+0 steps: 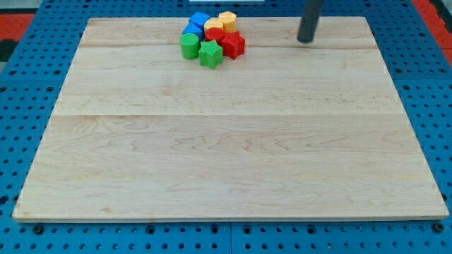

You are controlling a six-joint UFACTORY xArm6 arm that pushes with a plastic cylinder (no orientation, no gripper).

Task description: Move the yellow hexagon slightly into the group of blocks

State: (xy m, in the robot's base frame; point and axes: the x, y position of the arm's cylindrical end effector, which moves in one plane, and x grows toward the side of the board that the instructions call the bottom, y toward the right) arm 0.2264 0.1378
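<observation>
- The yellow hexagon (227, 18) sits at the view's top of the block group, near the top edge of the board. It touches the other blocks.
- Just to its left is another yellow block (214, 25); I cannot tell its shape.
- Two blue blocks are on the group's left side: a blue cube-like block (200, 19) and a second blue block (192, 29) below it.
- Two red blocks are in the middle: one red block (215, 34) and a bigger red block (232, 44) at the view's right.
- In front, toward the view's bottom, are a green round block (189, 46) and a green star (210, 53).
- My tip (305, 40) is well apart from the group, off to the view's right. It is a plain dark rod with no claw, so nothing opens, closes or grips.
- The wooden board (226, 155) is pale, with lines running across.
- Around it is a blue table (28, 85) full of small holes.
- A bit of red floor (434, 14) shows at the top right corner.
</observation>
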